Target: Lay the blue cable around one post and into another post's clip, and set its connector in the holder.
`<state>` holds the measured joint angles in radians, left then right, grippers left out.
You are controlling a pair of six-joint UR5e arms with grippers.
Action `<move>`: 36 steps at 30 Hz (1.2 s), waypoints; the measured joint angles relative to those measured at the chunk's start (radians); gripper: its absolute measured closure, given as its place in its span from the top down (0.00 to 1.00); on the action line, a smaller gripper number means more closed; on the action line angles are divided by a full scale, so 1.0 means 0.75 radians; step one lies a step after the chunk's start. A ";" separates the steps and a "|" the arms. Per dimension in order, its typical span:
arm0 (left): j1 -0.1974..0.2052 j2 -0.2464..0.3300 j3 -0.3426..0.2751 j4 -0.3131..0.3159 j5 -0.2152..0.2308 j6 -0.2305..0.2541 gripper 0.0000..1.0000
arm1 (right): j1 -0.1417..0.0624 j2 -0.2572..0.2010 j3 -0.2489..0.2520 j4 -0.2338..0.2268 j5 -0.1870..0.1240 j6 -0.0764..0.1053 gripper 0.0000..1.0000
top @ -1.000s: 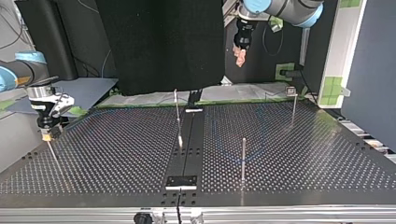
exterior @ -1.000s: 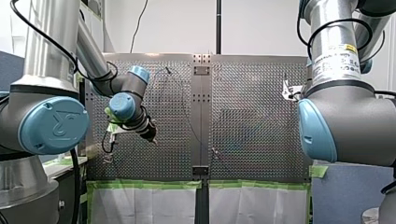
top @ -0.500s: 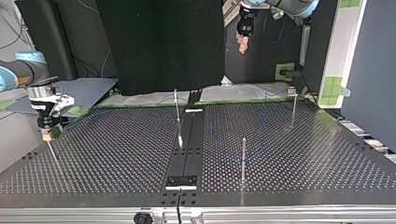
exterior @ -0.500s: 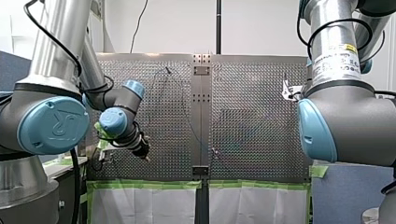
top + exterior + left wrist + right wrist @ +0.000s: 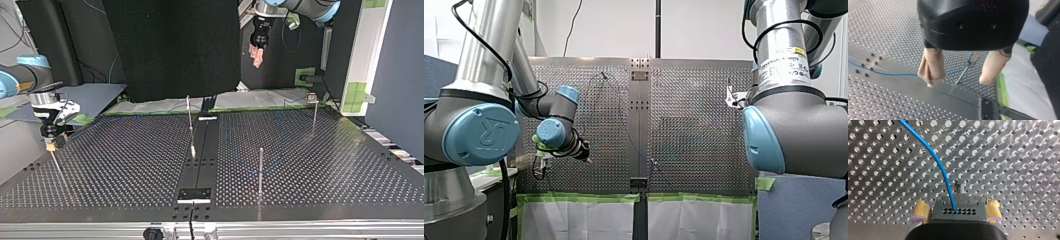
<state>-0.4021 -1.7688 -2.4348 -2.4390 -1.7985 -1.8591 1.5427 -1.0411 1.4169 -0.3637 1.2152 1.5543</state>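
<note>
Repositioned since earlier, my left gripper is being held with jaws apart, empty. Across the table the blue cable is lying, its connector being clamped by my right gripper. Routing is judged pending: cable pickup is needed.

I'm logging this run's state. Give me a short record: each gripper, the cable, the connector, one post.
left gripper: open, empty, beige pads, held high above the table
right gripper: shut on the connector, a yellow pad on each side
cable: blue, enters the connector, lies across the table
post: upright; the cable bends close by it, but I cannot tell if it goes around it
</note>
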 joint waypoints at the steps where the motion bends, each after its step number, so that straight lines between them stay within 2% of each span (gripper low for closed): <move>1: 0.000 0.000 0.000 0.015 0.000 -0.001 1.00 | 0.001 0.000 0.000 0.000 0.000 0.000 1.00; 10: -0.001 0.000 0.001 0.120 -0.020 -0.002 1.00 | 0.003 0.000 0.000 0.001 -0.005 0.000 1.00; 36: 0.006 0.000 -0.001 0.423 -0.029 -0.003 1.00 | 0.000 -0.002 0.000 -0.021 -0.006 0.004 1.00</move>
<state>-0.3973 -1.7690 -2.4352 -2.1217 -1.8202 -1.8616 1.5429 -1.0425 1.4168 -0.3796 1.2105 1.5573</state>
